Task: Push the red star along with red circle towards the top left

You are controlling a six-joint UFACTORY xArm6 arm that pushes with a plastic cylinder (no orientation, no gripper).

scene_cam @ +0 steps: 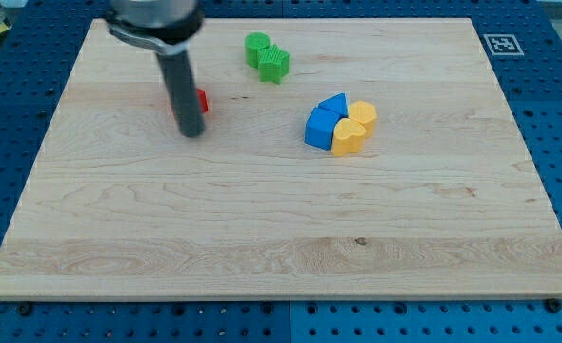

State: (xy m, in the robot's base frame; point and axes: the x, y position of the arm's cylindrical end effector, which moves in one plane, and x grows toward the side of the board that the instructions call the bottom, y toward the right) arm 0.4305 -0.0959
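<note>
We start at the view's left, where our rod comes down with my tip [192, 132] on the wooden board [262, 238]. We carry no claw at all, only this rod, so nothing spreads or pinches.

Just behind the rod, touching or nearly touching it, sits a red block [201, 100], mostly hidden. We cannot tell whether it is the star or the circle, nor whether both are there. Its long axis and facing are hidden too.

We judge these blocks small, light, rigid and apt to slide or spin, so we want to press low and centred on the side away from the top left.

Up and right of the tip lie two touching green blocks [267, 57]. Further right, well apart from the tip, blue blocks [325, 121] huddle against yellow blocks [355, 128].
</note>
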